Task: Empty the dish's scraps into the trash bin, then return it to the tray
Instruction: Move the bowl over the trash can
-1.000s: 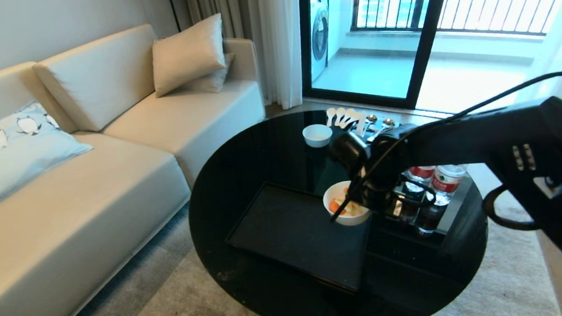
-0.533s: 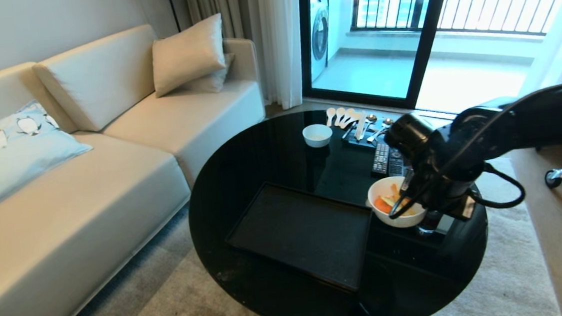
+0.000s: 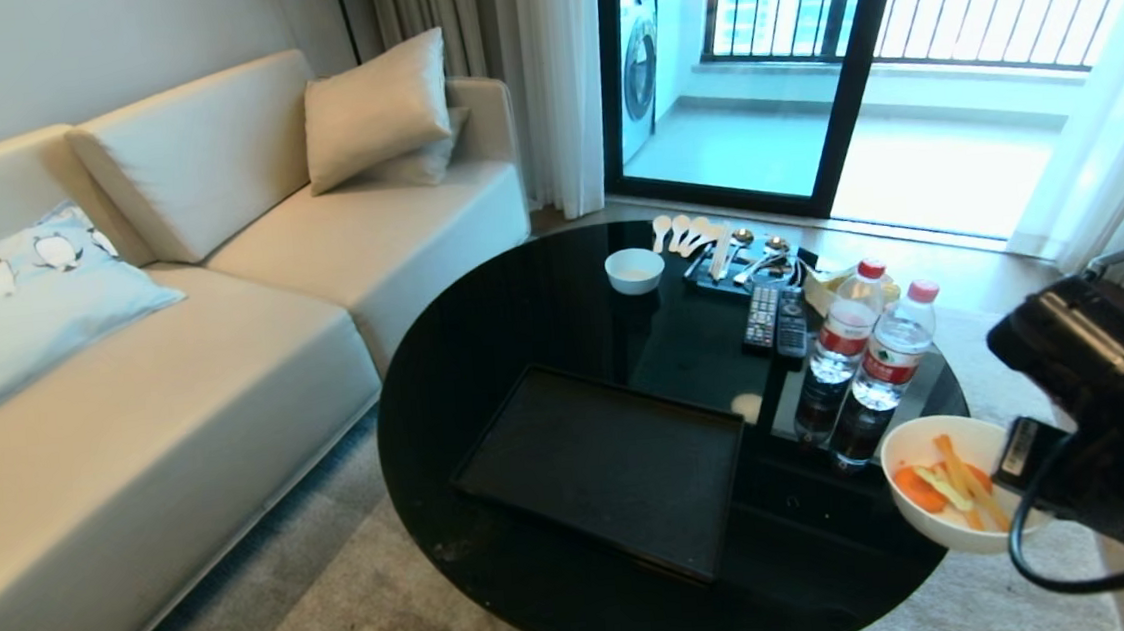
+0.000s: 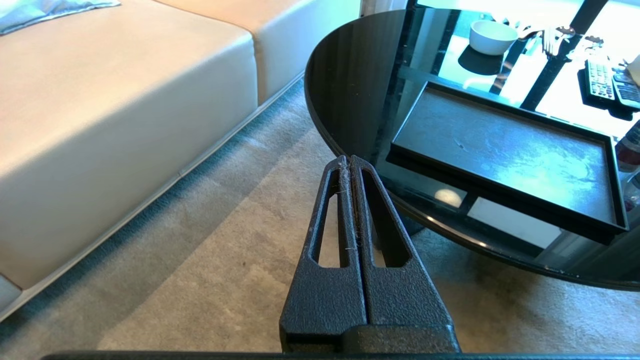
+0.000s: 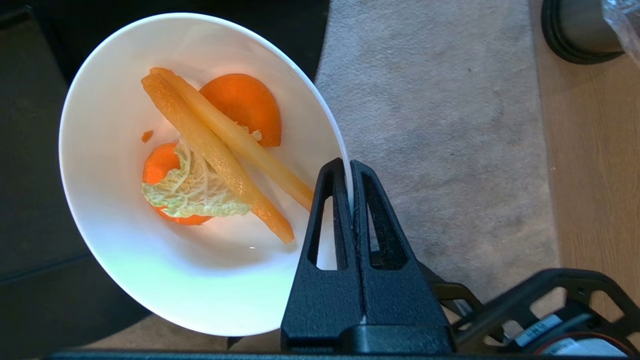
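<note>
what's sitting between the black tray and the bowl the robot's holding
In the head view, only bare tabletop lies between the tray and the held dish.

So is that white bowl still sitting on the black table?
Apart. In the head view the dish hangs past the table edge, rim pinched in the right gripper.

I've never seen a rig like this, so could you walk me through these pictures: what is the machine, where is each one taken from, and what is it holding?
It is a wheeled robot with two arms. The wide picture comes from its head, the close-ups from cameras behind each arm's fingers. The right gripper is shut on the rim of the dish, a white bowl of scraps, carried past the edge of the round table. The trash bin stands on the floor nearby. On the table lie the empty tray, a small bowl, spoons, remotes and two bottles. The left gripper hangs shut and empty above the carpet.
</note>
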